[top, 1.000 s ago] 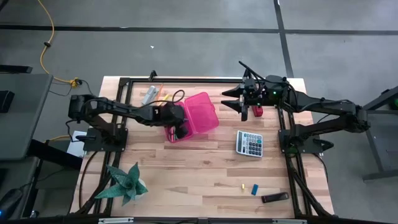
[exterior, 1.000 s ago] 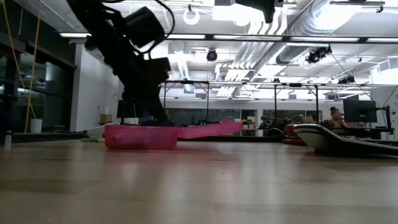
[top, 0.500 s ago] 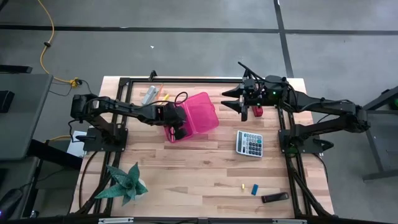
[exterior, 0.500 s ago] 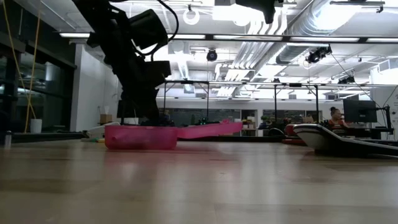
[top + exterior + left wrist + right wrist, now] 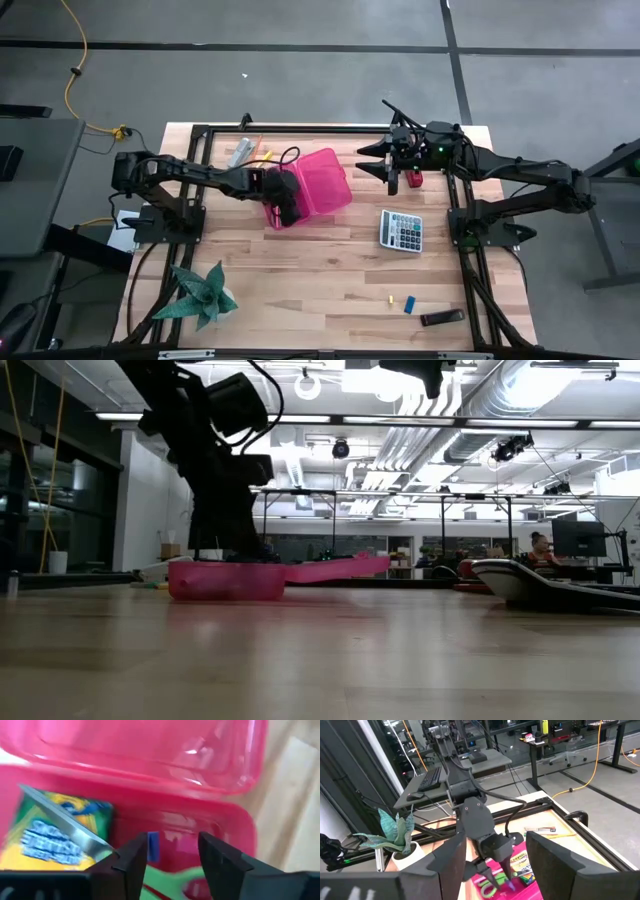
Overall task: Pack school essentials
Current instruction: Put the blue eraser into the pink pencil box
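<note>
Left tool over the pink box.
Your left tool (image 5: 172, 851) hangs spread above crayon box (image 5: 50, 836) and scissors (image 5: 165, 879); right tool (image 5: 393, 178), spread, waits near the bench's far edge.

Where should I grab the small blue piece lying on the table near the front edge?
Come straight down on the blue piece and pinch across its narrow width. It lies flat on the wood, with its long axis roughly front to back. The yellow piece beside it lies apart, probably leaving finger room.
</note>
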Available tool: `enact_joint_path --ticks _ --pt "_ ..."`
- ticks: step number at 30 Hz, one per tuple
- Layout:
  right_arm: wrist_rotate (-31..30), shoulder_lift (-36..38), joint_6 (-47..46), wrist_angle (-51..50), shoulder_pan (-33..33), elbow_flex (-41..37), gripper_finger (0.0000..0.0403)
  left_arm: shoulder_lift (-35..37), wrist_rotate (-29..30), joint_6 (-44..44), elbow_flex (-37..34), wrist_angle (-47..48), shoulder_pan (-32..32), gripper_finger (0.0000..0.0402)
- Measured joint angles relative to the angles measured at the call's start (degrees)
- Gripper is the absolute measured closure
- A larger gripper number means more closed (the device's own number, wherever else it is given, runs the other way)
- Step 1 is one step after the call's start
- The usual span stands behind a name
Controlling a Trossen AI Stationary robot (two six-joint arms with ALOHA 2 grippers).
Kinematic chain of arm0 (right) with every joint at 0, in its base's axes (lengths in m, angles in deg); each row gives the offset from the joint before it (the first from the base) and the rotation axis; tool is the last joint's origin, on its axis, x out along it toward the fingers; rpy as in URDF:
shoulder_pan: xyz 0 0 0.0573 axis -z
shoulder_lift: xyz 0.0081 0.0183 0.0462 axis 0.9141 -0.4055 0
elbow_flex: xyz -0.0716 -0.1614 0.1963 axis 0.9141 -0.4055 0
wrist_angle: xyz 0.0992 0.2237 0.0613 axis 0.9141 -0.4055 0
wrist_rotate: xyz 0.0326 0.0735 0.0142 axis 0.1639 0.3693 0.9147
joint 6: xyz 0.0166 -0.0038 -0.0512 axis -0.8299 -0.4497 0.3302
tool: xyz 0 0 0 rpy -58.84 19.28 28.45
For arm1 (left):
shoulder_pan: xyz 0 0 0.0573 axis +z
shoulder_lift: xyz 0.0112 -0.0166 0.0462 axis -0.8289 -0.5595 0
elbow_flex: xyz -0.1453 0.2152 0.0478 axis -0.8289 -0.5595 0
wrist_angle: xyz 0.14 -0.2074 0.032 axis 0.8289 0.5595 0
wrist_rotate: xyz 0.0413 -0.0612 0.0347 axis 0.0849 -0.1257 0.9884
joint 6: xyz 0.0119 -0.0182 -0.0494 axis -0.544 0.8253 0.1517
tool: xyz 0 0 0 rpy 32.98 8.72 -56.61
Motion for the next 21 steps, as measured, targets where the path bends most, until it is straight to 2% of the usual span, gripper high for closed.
enact_joint_path --ticks 7,9,13,16,21 --pt "0.0 0.0 0.0 -0.2 0.0 0.0 0.0206 3.8 -14.3 2.6 2.5 -0.8 1.9 0.0216" --pt "0.0 0.0 0.0 -0.1 0.0 0.0 0.0206 6.4 -16.9 3.1 3.3 -0.2 2.7 0.0216" --pt "0.0 0.0 0.0 -0.1 0.0 0.0 0.0206 13.1 -19.3 5.2 4.4 -3.5 3.4 0.0216" --pt "0.2 0.0 0.0 -0.1 0.0 0.0 0.0206 20.1 -19.7 5.4 4.4 -10.0 3.2 0.0216" --pt "0.2 0.0 -0.1 -0.1 0.0 0.0 0.0206 30.9 -19.8 -0.9 4.5 -21.4 1.3 0.0216"
